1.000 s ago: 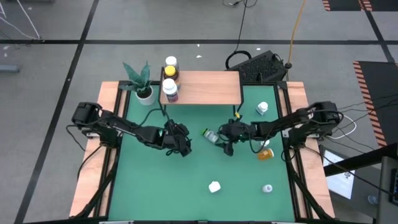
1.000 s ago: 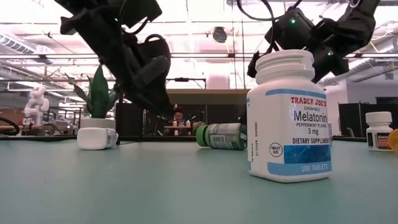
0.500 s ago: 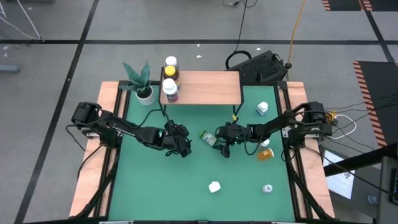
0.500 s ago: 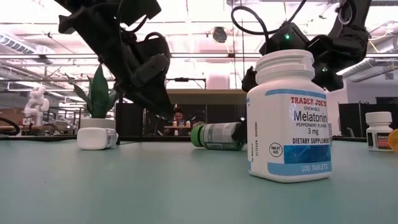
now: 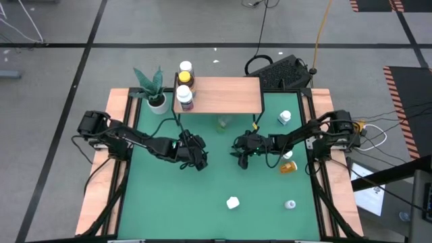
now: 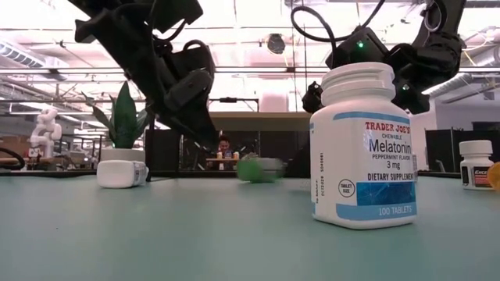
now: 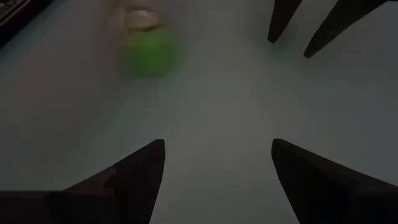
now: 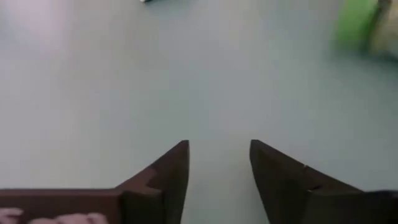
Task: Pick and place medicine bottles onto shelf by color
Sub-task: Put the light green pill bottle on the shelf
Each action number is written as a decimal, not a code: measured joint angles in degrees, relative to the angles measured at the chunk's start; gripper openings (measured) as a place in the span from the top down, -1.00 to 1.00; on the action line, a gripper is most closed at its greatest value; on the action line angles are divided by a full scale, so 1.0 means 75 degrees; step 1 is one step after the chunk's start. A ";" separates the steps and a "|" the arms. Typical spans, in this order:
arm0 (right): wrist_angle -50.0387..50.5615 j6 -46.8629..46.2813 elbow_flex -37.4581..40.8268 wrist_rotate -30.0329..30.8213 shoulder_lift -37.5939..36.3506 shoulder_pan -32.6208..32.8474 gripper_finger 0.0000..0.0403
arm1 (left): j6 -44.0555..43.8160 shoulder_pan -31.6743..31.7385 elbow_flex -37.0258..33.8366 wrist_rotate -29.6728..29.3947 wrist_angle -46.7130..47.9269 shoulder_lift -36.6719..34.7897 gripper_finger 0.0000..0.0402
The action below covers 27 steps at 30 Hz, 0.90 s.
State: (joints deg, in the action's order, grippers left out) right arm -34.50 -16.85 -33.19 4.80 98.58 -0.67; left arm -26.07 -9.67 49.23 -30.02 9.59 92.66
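Note:
The green bottle lies on its side on the green mat just in front of the shelf, blurred; it also shows in the low view, the left wrist view and the right wrist view. My right gripper is open and empty over the mat, nearer than the bottle. My left gripper is open and empty to the bottle's near left. Three capped bottles stand at the shelf's left end.
A white Melatonin bottle stands near the front edge. An orange bottle and white bottles lie on the right half. A potted plant stands left of the shelf, whose black legs are beside the green bottle.
My right gripper has gone a little toward the table's left edge, against the green bottle. The bottle, lying on its side at the mat's middle, has then rolled away toward the far edge, up to the shelf's front, and shows blurred now.

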 joint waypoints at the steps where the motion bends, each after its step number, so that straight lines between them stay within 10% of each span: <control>1: 0.0002 0.0099 0.0000 0.0005 -0.0018 0.0005 0.25 | 0.0008 0.0000 0.0000 0.0000 -0.0040 0.0000 -0.49; 10: -0.0237 0.0342 0.0000 -0.0003 -0.0364 0.0311 0.52 | 0.0015 -0.0021 0.0000 0.0002 -0.0032 0.0000 -0.49; 27: 0.0575 0.1221 -0.0323 0.0524 -0.1241 0.1418 0.18 | -0.0108 -0.0143 0.0000 0.0034 0.0196 -0.0051 -0.49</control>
State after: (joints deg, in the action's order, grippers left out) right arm -30.19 -7.69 -35.61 8.73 89.27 9.97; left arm -26.87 -10.74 49.23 -29.76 11.06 92.28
